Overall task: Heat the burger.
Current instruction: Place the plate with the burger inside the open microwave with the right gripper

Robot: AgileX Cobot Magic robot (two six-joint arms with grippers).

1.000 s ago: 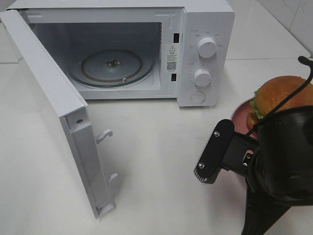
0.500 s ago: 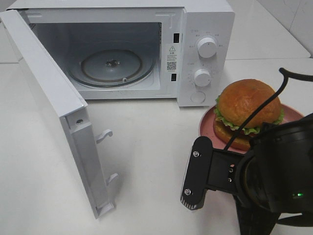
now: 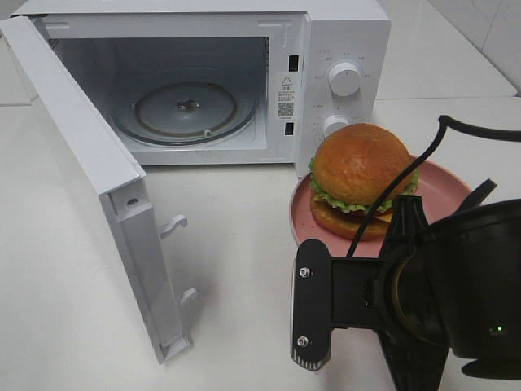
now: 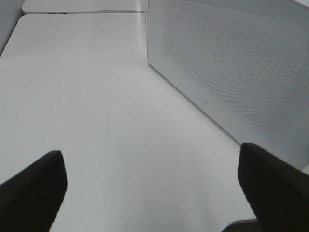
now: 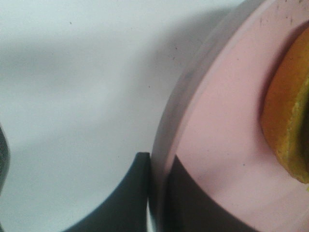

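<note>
Presently the right gripper [image 5: 157,193] is clamped on the rim of the plate [image 5: 217,145], with a finger on each side of the rim. The burger [image 3: 361,181] sits on that plate, toward its 10 o'clock side. It is in front of the microwave [image 3: 342,32] dials, at 4 o'clock from the cavity. The plate is raised off the table. The door [image 3: 81,155] stands open at 8 o'clock, and the turntable [image 3: 186,110] shows inside. The left gripper [image 4: 154,188] has its jaws wide apart, holding nothing, near the door.
</note>
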